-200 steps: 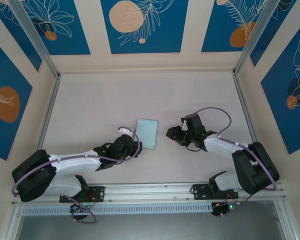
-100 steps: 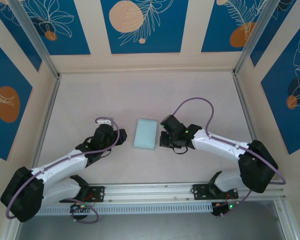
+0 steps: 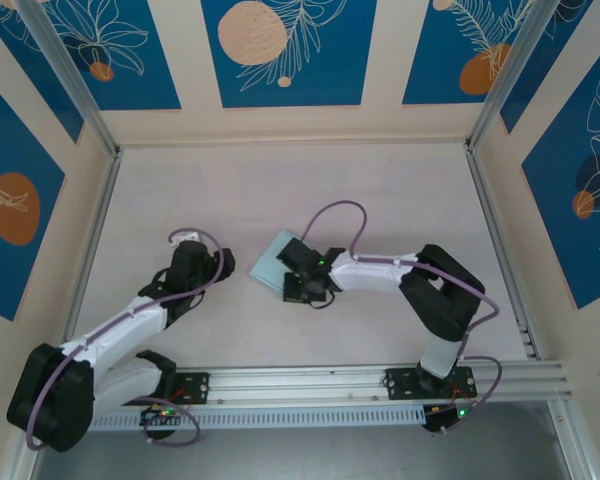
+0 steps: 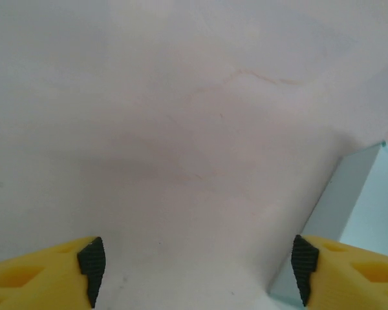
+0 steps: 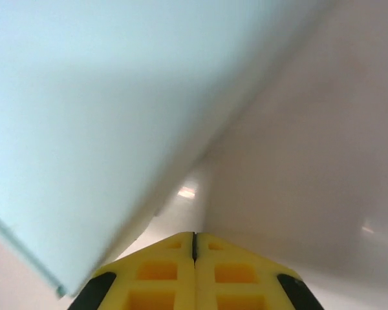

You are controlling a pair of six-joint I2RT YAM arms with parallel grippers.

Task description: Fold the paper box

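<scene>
The work surface is a pale, pinkish-white matte tabletop (image 3: 380,190), bare apart from faint scuffs and hairline marks that the left wrist view picks up. Cream walls close it in on three sides, hung with deep blue panels (image 3: 280,50) printed with orange discs and white outline leaves. Slanted aluminium posts (image 3: 80,85) stand in the far corners, and a ribbed aluminium rail (image 3: 310,380) runs along the near edge where both arm bases are bolted.

The small, flat, pale light-blue card box (image 3: 270,262) lies near the middle of the table, turned at an angle, closer to the near rail than to the back wall. In the left wrist view its corner (image 4: 368,206) comes in at the right edge, resting on the table.

The left gripper (image 3: 187,243) sits well to the left of the box, apart from it; its yellow fingers (image 4: 39,274) stand wide apart with only bare table between them.

The right gripper (image 3: 298,274) is at the box's near right edge. Its yellow fingers (image 5: 161,271) are pressed together with nothing seen between them, the tips aimed at the box's lower edge (image 5: 84,129); whether they touch it I cannot tell.
</scene>
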